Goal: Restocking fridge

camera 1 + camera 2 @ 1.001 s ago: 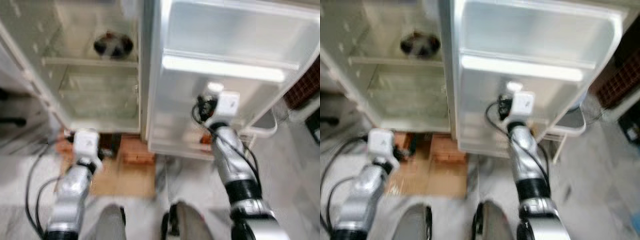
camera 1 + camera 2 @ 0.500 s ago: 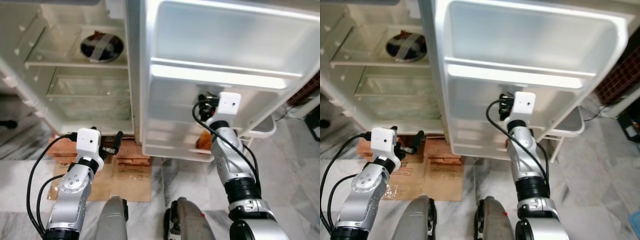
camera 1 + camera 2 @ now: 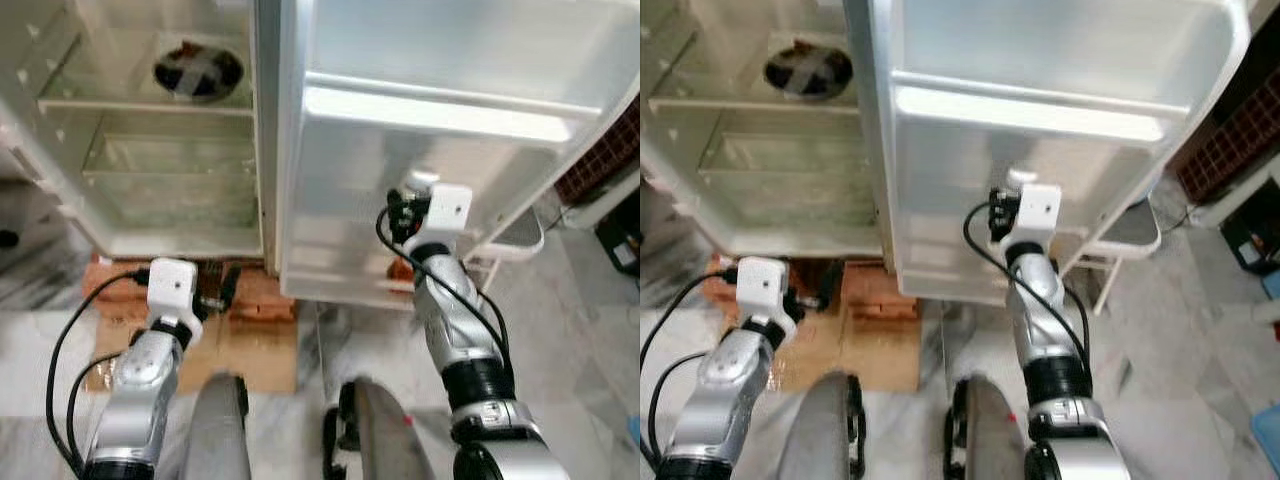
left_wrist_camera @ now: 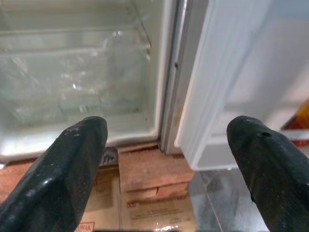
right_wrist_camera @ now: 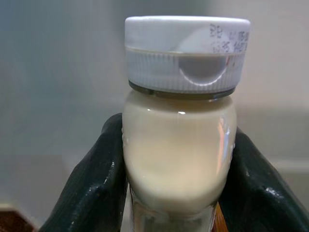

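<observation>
Open white fridge door (image 3: 430, 60) ahead; right gripper (image 5: 176, 159) clamps white-capped creamy glass bottle (image 5: 181, 140) upright by its body, ready for the door shelf; left gripper (image 4: 169, 145) wide, empty.

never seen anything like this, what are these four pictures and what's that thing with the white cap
This is a humanoid robot standing before an open fridge. The two wide pictures come from a stereo camera on its head, looking down: you see its two silver arms and the fridge door swung open.

The other two pictures come from small cameras on its wrists, each looking along that arm's two black fingers.

The right pincer is closed around a bottle of creamy pale liquid with a white cap, held up near the door's inner shelves.

The left pincer is open and holds nothing; it hangs low in front of the fridge's bottom compartment. Below the fridge lie bricks and flattened cardboard on a marble floor. A dark round dish sits on an upper fridge shelf.
</observation>
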